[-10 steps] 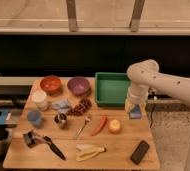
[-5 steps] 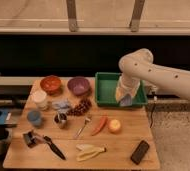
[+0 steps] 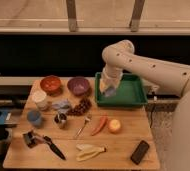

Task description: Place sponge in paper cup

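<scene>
My gripper (image 3: 108, 90) hangs from the white arm over the left part of the green tray (image 3: 133, 96), well above the table. It is shut on a small bluish sponge (image 3: 110, 92) that shows at its tip. The paper cup (image 3: 39, 99) is white and stands upright at the table's left side, below the red bowl (image 3: 51, 84). The gripper is far to the right of the cup, with the purple bowl (image 3: 78, 85) between them.
On the wooden table (image 3: 123, 145) lie a blue cup (image 3: 34, 118), a grey-blue cloth (image 3: 62, 105), grapes (image 3: 81, 106), a metal cup (image 3: 61, 120), a utensil (image 3: 82, 127), a red pepper (image 3: 100, 125), an orange (image 3: 115, 125), a banana (image 3: 89, 151), a phone (image 3: 140, 151) and a black tool (image 3: 43, 142).
The arm has lifted the sponge from the table's right edge and carried it up and left, over the green tray's left part.
</scene>
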`<state>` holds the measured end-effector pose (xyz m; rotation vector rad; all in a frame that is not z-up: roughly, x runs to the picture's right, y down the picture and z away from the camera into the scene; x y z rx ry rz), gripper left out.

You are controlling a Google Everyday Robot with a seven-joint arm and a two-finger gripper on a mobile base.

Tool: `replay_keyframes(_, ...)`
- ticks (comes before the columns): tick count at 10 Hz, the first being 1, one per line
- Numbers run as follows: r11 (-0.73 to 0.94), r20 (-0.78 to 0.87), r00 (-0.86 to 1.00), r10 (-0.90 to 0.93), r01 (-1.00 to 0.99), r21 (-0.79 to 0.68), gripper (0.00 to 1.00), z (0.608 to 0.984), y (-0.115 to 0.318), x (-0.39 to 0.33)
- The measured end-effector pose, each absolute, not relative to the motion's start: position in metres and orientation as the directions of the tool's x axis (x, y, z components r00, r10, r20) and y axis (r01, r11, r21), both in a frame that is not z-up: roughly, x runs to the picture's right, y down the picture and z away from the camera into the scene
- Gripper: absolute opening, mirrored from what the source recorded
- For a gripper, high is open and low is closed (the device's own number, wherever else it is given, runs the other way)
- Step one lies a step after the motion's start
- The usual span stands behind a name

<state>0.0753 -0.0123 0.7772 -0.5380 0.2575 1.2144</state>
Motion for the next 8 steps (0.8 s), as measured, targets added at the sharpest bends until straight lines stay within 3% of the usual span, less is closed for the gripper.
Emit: replay_keyframes(8,0.249,-0.468,0.35,0.811,-0.932,-0.264,0.0,0.78,-0.0153,0.0671)
